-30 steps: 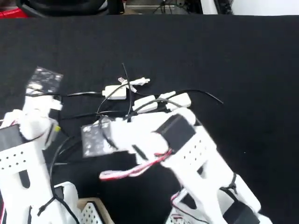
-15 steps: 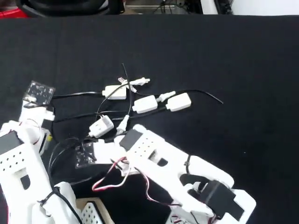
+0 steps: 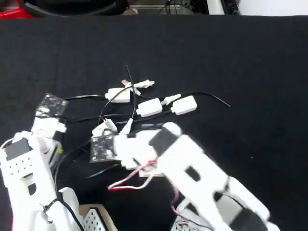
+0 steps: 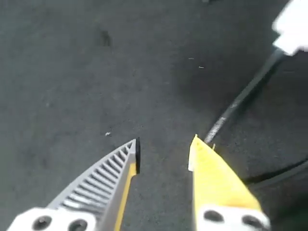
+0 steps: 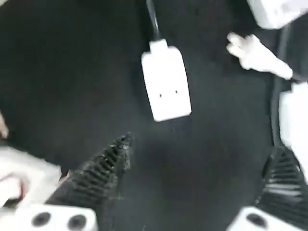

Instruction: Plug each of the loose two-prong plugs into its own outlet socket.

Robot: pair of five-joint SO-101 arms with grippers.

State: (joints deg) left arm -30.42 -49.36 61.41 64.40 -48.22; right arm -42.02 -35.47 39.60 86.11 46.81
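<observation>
You have a black cloth (image 3: 250,62) covering the table from its far edge to its near edge. Beyond the far edge, look along the top. A red object (image 3: 8,10) sits at the left corner, with a dark curved shape (image 3: 72,6) just beside it. You cannot tell what that shape is. Some dark cables (image 3: 169,6) lie near the middle, and a white surface (image 3: 274,6) is at the right corner.
</observation>
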